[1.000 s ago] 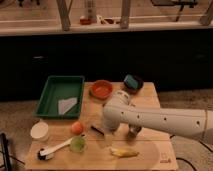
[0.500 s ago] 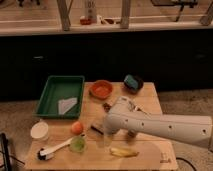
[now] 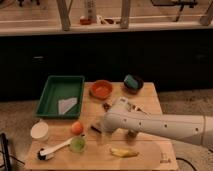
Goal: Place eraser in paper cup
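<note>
Eraser (image 3: 94,128) lies on the wooden table (image 3: 150,101) just right of the orange (image 3: 76,127) — right at the gripper (image 3: 103,129), whose hold cannot be told. Paper cup (image 3: 40,131) stands well apart — far left.

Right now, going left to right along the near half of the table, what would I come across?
Paper cup → orange fruit → the robot's hand, low over the middle of the table → banana. The brush and the green cup overlap others, so they are left out.
</note>
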`<state>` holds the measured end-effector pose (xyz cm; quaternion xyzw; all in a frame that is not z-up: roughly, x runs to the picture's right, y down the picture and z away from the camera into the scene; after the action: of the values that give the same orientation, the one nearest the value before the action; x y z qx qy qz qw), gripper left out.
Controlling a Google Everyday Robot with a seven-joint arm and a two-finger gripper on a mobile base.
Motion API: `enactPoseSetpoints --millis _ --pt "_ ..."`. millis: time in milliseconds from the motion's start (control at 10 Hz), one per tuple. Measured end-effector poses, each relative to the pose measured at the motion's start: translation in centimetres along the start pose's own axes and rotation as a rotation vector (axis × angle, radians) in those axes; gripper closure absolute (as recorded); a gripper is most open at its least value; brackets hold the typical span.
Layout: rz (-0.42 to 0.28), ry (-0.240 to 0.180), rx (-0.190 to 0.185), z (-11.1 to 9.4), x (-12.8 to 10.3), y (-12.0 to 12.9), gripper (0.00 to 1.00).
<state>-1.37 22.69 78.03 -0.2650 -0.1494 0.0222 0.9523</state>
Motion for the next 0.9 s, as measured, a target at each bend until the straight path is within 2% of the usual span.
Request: enactPoseSetpoints --millis 500,700,900 --pt "0.01 -0.029 -0.034 2.8 0.2 -1.3 0.2" --pt "0.015 -0.038 -0.059 3.9 0.4 -1.2 0.21" --pt "0.015 -0.046 -0.078 4.7 0.4 -1.2 0.35"
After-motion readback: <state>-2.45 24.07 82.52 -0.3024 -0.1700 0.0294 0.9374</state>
